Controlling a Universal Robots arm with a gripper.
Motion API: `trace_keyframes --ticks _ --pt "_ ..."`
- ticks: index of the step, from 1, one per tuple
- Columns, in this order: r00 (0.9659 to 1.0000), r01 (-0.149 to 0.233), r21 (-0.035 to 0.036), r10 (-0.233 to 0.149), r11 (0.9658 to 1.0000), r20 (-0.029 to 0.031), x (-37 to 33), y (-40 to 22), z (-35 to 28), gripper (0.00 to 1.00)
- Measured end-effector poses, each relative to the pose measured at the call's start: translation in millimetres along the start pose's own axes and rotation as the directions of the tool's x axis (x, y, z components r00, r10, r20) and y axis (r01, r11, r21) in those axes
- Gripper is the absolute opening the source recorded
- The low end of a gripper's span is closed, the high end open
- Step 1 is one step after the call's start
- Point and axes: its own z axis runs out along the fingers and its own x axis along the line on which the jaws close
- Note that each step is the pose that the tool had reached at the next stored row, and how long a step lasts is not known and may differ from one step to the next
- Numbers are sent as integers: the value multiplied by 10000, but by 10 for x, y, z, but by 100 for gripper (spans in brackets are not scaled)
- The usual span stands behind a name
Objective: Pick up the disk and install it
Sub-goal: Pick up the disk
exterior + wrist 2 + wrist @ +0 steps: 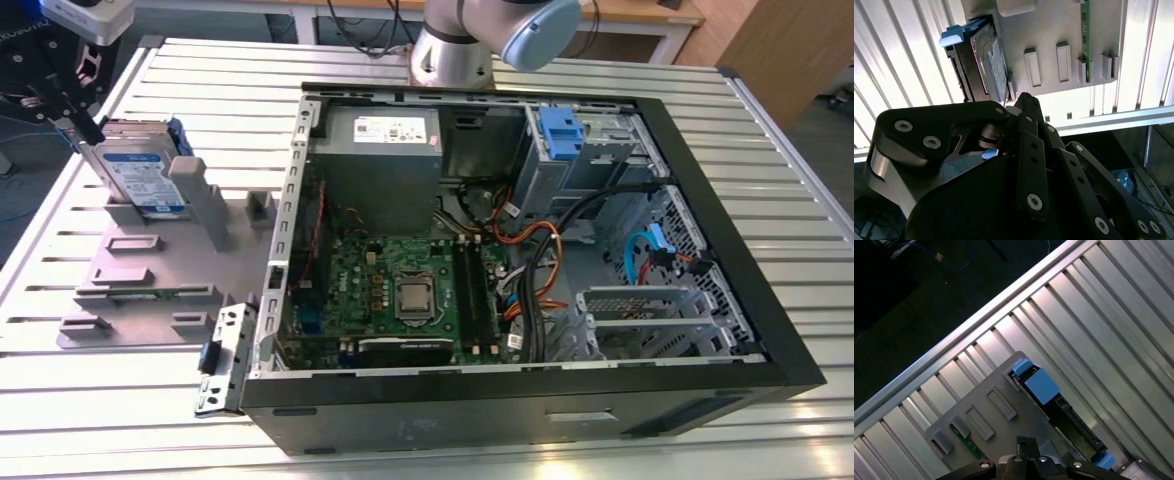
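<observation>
The disk (140, 165) stands on edge in a slot of the grey fixture plate (127, 290), at the exterior view's left, outside the computer case. It is silver with a white-and-blue label and a blue side bracket. In the second wrist view the disk (985, 65) shows its blue tab; in the first wrist view the disk (1061, 412) shows its blue bracket and dark edge. My gripper (80, 125) hangs at the disk's upper far corner, close over it. Seen from the wrist, the gripper (1015, 102) (1024, 442) lies just off the disk's end.
The open computer case (747, 250) fills the middle and the exterior view's right, holding a motherboard (400, 290), a grey power supply (380, 140), a blue drive-bay latch (561, 130) and loose cables (534, 260). A metal bracket (220, 355) lies by the case. A green board (1085, 30) sits in the fixture.
</observation>
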Motion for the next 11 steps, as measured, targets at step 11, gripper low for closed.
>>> trace_keyframes --ticks 11 --pt "10000 65 0 -65 10000 -4 0 0 0 11"
